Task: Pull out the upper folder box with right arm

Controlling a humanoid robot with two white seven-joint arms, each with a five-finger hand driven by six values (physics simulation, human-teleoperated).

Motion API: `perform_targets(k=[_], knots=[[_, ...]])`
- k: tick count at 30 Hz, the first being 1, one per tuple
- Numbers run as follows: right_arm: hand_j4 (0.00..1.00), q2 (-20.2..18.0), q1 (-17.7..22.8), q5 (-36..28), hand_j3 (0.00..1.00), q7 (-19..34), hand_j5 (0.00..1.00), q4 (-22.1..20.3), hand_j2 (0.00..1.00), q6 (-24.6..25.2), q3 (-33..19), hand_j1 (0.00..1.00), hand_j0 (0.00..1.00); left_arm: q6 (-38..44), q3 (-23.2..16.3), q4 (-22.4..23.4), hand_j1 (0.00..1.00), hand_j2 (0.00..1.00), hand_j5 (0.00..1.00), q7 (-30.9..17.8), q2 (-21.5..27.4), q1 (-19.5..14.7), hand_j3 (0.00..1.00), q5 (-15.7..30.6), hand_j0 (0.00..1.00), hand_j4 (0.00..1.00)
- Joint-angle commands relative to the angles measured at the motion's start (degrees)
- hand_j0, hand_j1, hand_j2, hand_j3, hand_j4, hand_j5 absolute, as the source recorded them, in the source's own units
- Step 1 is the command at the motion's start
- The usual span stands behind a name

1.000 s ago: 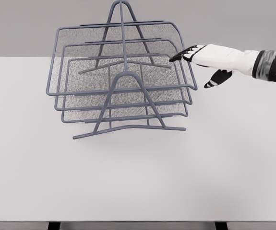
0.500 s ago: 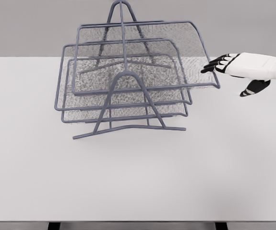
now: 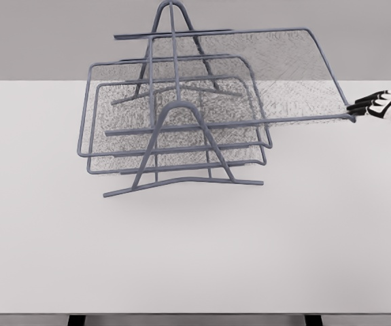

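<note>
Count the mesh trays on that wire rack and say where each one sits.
3. The top tray is slid out to the right, toward the robot hand. The middle tray and bottom tray sit stacked inside the rack. None seem hidden.

At the right edge of the frame, just above mid-height, the right hand (image 3: 384, 107) shows only partly, its dark-tipped fingers (image 3: 362, 106) extended leftward, thumb tip lower.

We see a broad white table (image 3: 195, 251) filling most of the view, its surface matte and evenly lit; its far edge runs straight across the upper part; behind it stands a plain grey wall (image 3: 39, 37), without marks; under the near edge we glimpse dark floor and two black table legs (image 3: 77, 320).
</note>
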Motion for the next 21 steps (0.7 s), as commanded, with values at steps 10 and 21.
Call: perform_targets(k=[10, 21], knots=[[1.00, -1.4, 0.8, -10.8, 1.00, 0.0, 1.00, 1.6, 1.00, -0.1, -8.7, 1.00, 1.00, 0.0, 0.0, 0.0, 1.00, 1.00, 1.00, 0.0, 0.0, 0.0, 1.00, 0.0, 1.00, 1.00], [1.00, 14.6, -6.7, -17.7, 1.00, 0.0, 1.00, -10.7, 1.00, -0.1, -2.6, 1.00, 1.00, 0.0, 0.0, 0.0, 1.00, 1.00, 1.00, 0.0, 0.0, 0.0, 1.00, 0.0, 1.00, 1.00]])
